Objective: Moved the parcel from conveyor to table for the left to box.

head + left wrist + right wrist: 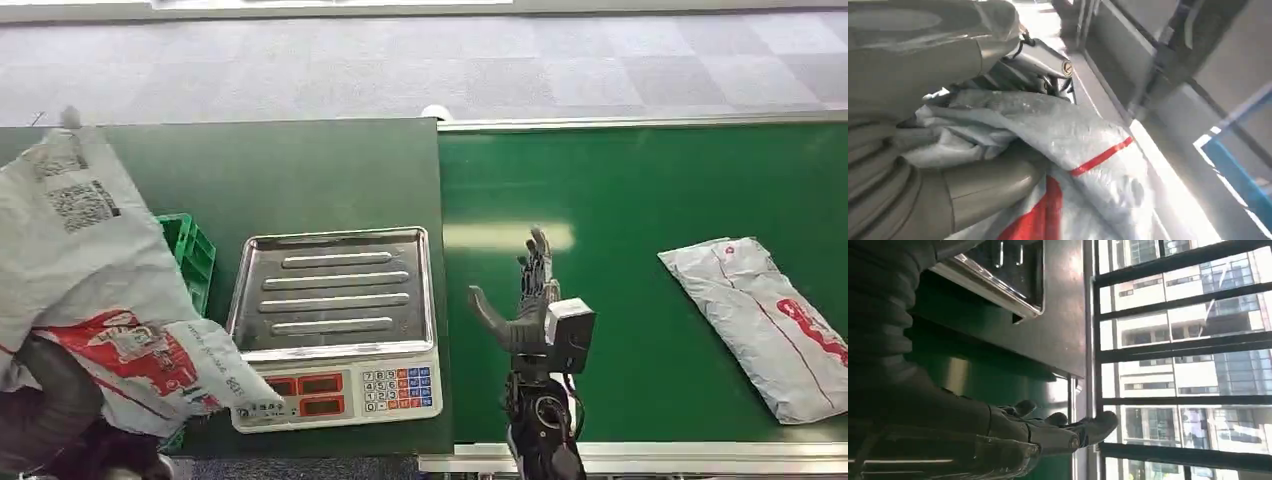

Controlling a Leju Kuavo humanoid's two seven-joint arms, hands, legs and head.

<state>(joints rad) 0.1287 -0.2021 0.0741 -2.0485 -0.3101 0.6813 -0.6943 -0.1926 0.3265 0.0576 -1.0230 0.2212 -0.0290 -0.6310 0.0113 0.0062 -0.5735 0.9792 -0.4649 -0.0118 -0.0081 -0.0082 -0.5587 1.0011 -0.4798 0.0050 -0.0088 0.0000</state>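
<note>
Risk, left side: I judge the held parcel (95, 290) the main hazard. It is a slack grey-and-red mailer bag, bunched in my left hand (60, 410) and lifted, its loose upper end flopping up and away from the hand. Below and just beyond the hand sit the green crate (190, 255) and, further toward my right, the scale (335, 325). If the film slips through the fingers, I reckon it drops onto the crate rim or drapes over the scale's keypad instead of going in cleanly.

Risk, right side: a second parcel (765, 320) lies flat on the conveyor (640, 190), well apart from my right hand (525, 300), on its outer side. A reach from here is long; I judge a shallow approach could push the bag along the belt without getting under it.

Pose, left hand: the wrist view shows thumb and fingers (983, 187) wrapped around crumpled film, holding it.

Pose, right hand: raised above the belt's near edge, fingers spread and pointing forward, empty.
</note>
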